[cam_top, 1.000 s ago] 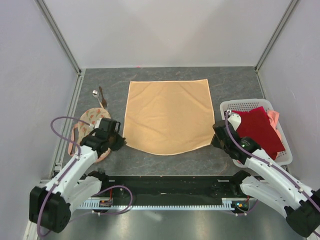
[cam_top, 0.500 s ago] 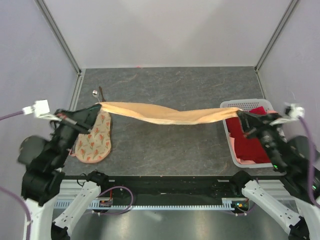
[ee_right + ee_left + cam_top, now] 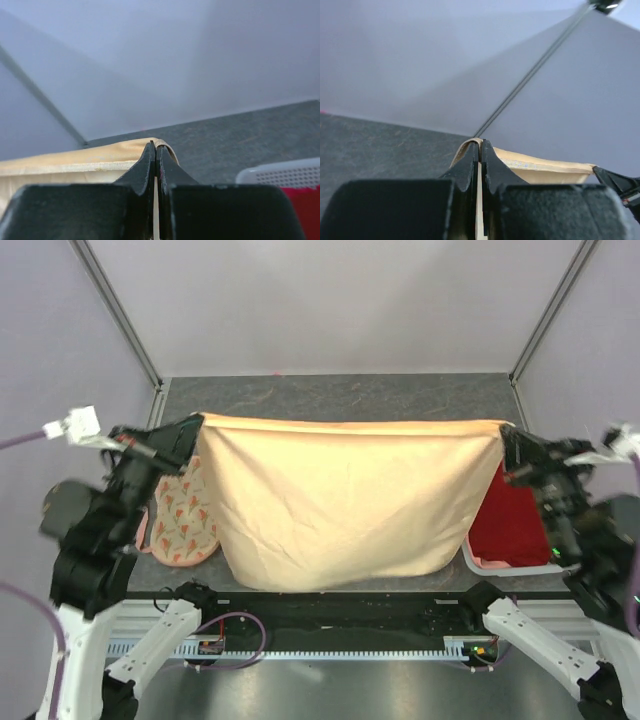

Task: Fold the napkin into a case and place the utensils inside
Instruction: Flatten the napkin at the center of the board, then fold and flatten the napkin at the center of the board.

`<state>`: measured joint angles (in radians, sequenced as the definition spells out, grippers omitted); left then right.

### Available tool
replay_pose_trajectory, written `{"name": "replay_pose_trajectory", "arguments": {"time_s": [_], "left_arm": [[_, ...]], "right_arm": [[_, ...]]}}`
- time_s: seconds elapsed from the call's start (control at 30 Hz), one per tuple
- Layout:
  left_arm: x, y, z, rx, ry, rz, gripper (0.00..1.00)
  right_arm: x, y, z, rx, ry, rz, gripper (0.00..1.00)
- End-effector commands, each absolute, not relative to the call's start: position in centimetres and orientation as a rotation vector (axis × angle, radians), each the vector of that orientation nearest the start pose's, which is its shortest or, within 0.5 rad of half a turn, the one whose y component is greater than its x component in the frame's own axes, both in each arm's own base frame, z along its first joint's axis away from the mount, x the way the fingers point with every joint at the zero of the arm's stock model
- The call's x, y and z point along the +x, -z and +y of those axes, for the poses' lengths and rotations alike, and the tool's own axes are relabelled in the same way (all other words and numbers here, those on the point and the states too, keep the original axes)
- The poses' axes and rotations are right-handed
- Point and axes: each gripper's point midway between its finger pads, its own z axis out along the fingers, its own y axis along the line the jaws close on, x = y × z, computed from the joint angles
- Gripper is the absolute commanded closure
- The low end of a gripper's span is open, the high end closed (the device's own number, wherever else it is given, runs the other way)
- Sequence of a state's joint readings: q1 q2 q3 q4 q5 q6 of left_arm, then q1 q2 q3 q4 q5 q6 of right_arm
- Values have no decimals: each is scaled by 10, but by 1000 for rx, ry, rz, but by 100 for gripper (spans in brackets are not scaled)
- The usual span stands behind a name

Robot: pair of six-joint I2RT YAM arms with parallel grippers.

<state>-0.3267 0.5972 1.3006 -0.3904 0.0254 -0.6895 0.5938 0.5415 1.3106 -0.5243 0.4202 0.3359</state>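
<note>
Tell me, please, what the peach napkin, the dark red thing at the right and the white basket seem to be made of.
The napkin: soft woven cloth with a slight sheen; it hangs limp with a sagging lower edge. The dark red cloth: matte fabric, maybe felt; no shine shows. The basket: probably white plastic; its rim looks stiff and perforated.
</note>
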Motion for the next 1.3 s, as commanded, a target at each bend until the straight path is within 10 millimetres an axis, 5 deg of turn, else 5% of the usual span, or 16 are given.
{"name": "replay_pose_trajectory", "arguments": {"time_s": [0.0, 0.03, 0.07, 0.23, 0.37, 0.5, 0.57, 0.6, 0.83, 1.03, 1.13, 1.23, 1.27], "left_arm": [[274, -454, -92, -389, 689, 1500, 98], [287, -450, -94, -391, 669, 1515, 98], [314, -425, -102, -400, 626, 1598, 98], [380, -365, -107, -468, 538, 1757, 98], [436, -289, -107, -527, 547, 1884, 98], [479, -238, -101, -554, 552, 1942, 98], [495, -237, -111, -541, 647, 1945, 98], [505, -216, -114, -551, 662, 1986, 98], [530, -179, -128, -562, 748, 2064, 98], [527, -161, -125, -585, 751, 2111, 98], [523, -171, -126, -594, 799, 2101, 98], [515, -208, -129, -573, 870, 2047, 98], [508, -237, -129, -544, 887, 1996, 98]], "right_arm": [[244, -449, 33, 385, -166, 1475, 100], [263, -445, 41, 388, -130, 1486, 100], [273, -440, 46, 385, -113, 1492, 100], [346, -366, 83, 337, -72, 1624, 100], [399, -319, 64, 399, -111, 1678, 100], [449, -261, 72, 339, -113, 1803, 100], [466, -252, 77, 306, -126, 1809, 100], [476, -230, 79, 298, -112, 1856, 100], [516, -192, 96, 237, -172, 1932, 100], [524, -168, 99, 243, -224, 1993, 100], [519, -173, 101, 239, -260, 1993, 100], [511, -204, 100, 229, -279, 1945, 100], [503, -226, 100, 217, -293, 1914, 100]]}}
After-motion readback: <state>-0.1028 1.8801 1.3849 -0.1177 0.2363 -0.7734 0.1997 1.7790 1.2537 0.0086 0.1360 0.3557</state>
